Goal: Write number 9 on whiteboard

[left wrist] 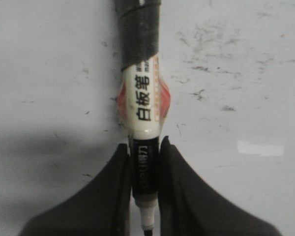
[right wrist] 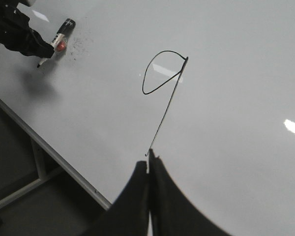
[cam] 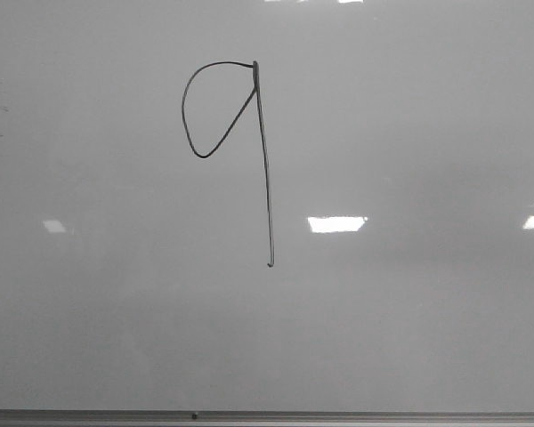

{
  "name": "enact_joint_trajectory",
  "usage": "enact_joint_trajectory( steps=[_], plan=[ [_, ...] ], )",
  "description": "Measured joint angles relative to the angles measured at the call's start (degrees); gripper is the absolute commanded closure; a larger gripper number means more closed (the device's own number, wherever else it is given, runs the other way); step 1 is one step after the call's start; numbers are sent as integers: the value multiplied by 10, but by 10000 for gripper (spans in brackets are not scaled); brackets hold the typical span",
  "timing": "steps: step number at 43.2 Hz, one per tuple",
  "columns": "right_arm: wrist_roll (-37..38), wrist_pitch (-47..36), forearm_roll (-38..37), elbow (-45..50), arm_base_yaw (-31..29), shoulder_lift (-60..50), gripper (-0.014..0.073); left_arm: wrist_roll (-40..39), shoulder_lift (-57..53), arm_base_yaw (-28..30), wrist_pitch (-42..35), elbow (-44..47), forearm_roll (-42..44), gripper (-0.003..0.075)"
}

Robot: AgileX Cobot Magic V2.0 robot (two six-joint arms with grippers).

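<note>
The number 9 is drawn in thin black line on the whiteboard, a rounded loop joined to a long straight stem; it also shows in the right wrist view. My left gripper is shut on a white-and-black marker pen over a smudged part of the board. In the right wrist view the left gripper holds the marker far to the side of the 9. My right gripper is shut and empty, well away from the stem. Neither gripper shows in the front view.
Faint grey smudges mark the board near the marker. The board's thin metal frame edge runs along the near side, also in the right wrist view, with a support leg and dark floor below.
</note>
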Motion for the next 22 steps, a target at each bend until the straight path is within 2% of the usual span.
enact_joint_trajectory(
  steps=[16,22],
  plan=[
    [0,0,0,0,0,0,653,0,40,0,-28,0,-1,731],
    [0,0,1,0,0,0,653,0,43,0,-30,0,-1,659]
  ],
)
